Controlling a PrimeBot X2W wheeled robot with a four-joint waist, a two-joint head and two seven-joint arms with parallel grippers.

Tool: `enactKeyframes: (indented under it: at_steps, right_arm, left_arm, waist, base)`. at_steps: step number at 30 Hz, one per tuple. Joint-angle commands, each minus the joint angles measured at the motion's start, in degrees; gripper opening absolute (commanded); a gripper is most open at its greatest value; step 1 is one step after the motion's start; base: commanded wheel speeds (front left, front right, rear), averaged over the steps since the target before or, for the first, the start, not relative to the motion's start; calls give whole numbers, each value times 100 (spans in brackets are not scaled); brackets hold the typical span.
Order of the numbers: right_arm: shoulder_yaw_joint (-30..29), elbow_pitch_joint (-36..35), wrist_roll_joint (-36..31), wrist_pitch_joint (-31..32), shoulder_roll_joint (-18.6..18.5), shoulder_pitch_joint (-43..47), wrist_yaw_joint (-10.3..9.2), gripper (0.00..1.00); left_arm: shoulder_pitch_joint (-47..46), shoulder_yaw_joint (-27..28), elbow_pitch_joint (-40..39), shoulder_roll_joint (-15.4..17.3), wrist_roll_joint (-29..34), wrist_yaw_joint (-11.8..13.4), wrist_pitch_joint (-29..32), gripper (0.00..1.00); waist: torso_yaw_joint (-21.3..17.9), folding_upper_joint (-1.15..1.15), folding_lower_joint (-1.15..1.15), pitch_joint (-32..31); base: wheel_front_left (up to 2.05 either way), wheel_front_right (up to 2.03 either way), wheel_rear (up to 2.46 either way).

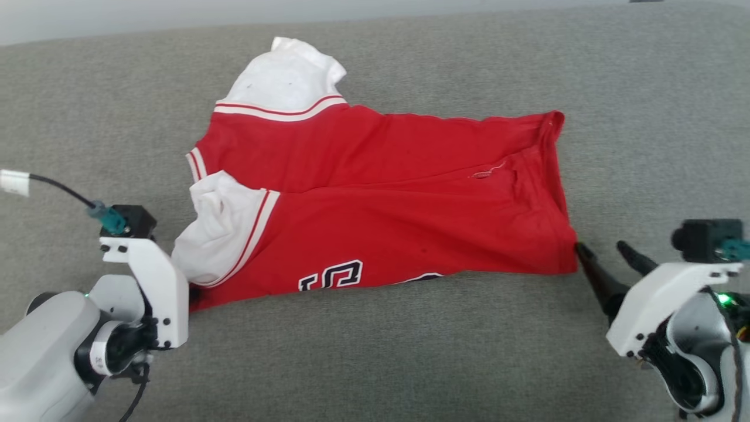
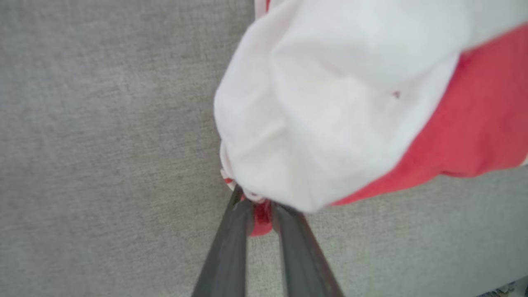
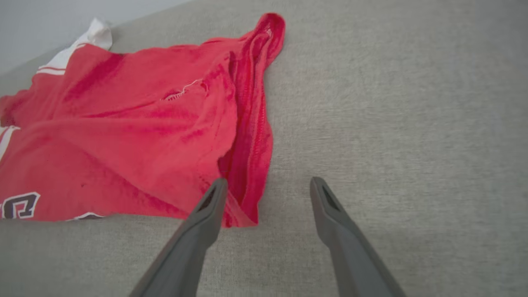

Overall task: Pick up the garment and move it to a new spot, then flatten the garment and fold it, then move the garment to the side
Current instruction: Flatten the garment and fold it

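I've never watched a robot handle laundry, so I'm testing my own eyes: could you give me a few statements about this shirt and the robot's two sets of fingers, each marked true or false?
1. The garment lies on a grey fabric surface. True.
2. The left fingers pinch a bit of red cloth at the garment's edge. True.
3. The right fingers are clamped shut on the hem. False: they stand apart at the hem's corner.
4. The garment is blue all over. False: it is red with white sleeves.
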Motion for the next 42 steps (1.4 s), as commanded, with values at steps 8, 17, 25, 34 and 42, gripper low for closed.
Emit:
enactKeyframes:
  at_steps: [8,17,25,34,42]
  right_arm:
    - [395,926,50,731,-206,-572,0,100]
    - [972,1958,-116,1265,-347,-966,0,0]
    - [1126,1793,251,1717,-792,-1060,-1,0]
    - [943,918,651,2223,-1339,-962,-1,0]
    - [659,111,811,2915,-1529,-470,-1,0]
  left_arm:
    - [-261,-141,212,-424,145,-241,-79,0]
    - [-386,-176,318,-586,215,-354,-139,0]
    - [-325,-110,276,-451,146,-355,-164,0]
    - [-144,-5,-577,84,44,-2,82,0]
    - [300,25,-1861,660,-53,753,310,0]
  waist:
    - [302,-1,0,95]
    - [462,-1,0,137]
    - [496,-1,0,56]
    - [541,-1,0,-121]
    - [584,-1,0,-177]
  base:
    - [0,0,0]
    - [0,0,0]
    - [0,0,0]
    - [0,0,0]
    - [0,0,0]
